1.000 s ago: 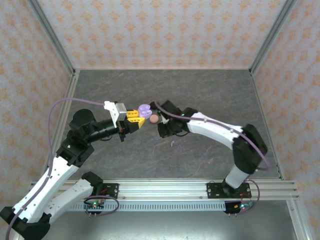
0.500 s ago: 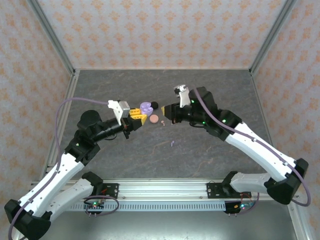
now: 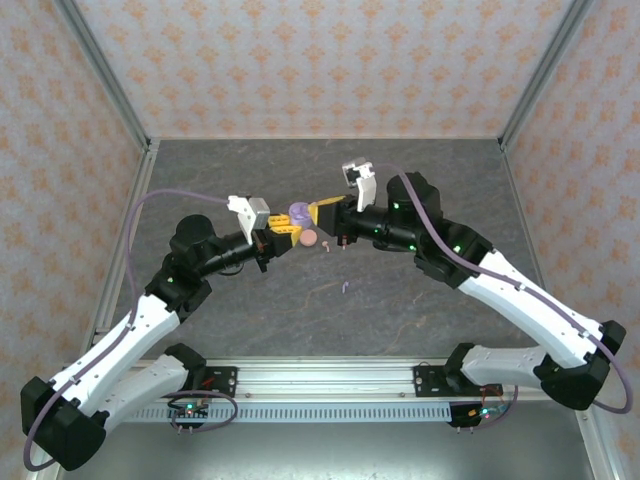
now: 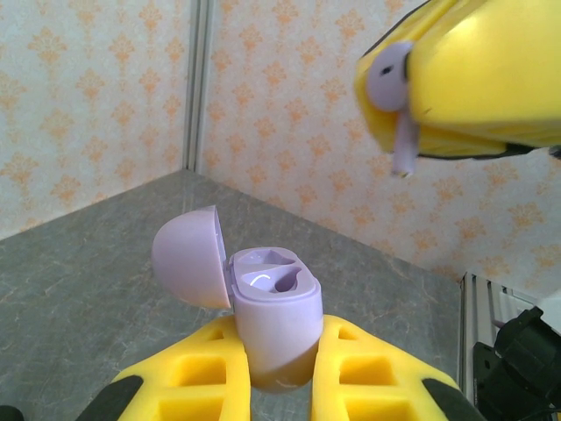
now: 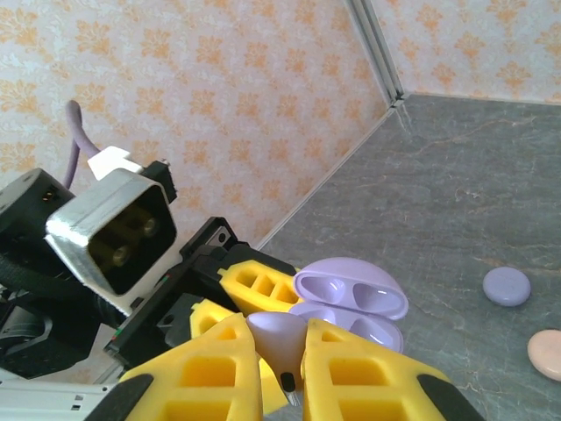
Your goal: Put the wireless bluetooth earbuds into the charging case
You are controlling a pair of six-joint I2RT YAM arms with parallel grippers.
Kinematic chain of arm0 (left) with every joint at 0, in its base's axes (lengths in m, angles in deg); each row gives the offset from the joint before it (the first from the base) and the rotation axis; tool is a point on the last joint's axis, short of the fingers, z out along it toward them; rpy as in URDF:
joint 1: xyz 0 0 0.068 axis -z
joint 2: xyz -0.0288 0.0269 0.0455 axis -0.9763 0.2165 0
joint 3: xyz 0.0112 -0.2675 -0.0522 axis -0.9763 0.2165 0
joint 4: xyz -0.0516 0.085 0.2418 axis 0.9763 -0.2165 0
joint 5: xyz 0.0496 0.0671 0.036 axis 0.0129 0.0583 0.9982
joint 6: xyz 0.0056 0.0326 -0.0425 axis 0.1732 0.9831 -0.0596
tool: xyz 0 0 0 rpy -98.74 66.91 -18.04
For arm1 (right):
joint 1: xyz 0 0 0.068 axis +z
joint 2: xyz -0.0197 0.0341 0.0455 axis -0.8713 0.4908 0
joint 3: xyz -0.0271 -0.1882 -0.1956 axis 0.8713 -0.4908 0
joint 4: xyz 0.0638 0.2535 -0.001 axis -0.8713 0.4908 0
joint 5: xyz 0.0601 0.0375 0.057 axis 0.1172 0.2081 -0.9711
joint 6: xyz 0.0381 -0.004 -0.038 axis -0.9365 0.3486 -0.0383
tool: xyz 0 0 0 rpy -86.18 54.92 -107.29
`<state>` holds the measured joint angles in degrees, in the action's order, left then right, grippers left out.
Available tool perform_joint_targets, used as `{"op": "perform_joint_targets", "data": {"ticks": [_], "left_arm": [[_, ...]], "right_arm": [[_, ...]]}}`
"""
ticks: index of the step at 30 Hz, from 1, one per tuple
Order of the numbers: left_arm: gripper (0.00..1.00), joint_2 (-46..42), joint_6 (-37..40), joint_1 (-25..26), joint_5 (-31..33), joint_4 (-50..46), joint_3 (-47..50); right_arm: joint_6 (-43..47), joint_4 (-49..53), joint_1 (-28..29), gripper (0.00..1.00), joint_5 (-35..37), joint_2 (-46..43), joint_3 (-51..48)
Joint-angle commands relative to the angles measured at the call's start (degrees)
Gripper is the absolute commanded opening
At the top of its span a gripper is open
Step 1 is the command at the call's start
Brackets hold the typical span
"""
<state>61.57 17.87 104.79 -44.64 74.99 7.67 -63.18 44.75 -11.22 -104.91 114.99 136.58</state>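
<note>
Both pincers meet over the middle of the table (image 3: 250,320), their yellow tips almost touching. The left gripper (image 4: 276,355) is clenched on the lavender charging case (image 4: 273,316), which stands upright between its fingers. The case's lid (image 4: 188,256) is tipped open to the left. The lower part of the case shows between those fingers.

The right gripper (image 5: 276,342) is clenched on a lavender earbud (image 4: 389,83). The bud hangs above and to the right of the case's open wells, apart from them, with its stem pointing down. Its head shows at the tips of the right fingers, but from overhead it is too small to make out. Neither well holds a bud; one shows only a bright glint.

To the right of the right gripper's fingers, two things lie on the table: a lavender disc (image 5: 507,286) and a pink disc (image 5: 545,353), the pink one cut off by the frame edge. From overhead, a pink speck (image 3: 327,246) and a lavender speck (image 3: 346,288) lie on the base side of both grippers, too small to identify.
</note>
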Motion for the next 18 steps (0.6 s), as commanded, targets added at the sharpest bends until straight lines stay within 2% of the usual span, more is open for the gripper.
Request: {"op": "perform_joint_targets", "data": {"ticks": [1,18], "left_arm": [[0.00,-0.3,-0.4,0.4,-1.6,3.2,-0.1],[0.00,-0.3,-0.6,0.3,-1.8,3.2,-0.3]], "right_arm": [[1.0,-2.5,0.4,0.14,-1.3,1.8,2.3],[2.1,-1.2,0.9,0.14,0.4,5.2,3.2]]}}
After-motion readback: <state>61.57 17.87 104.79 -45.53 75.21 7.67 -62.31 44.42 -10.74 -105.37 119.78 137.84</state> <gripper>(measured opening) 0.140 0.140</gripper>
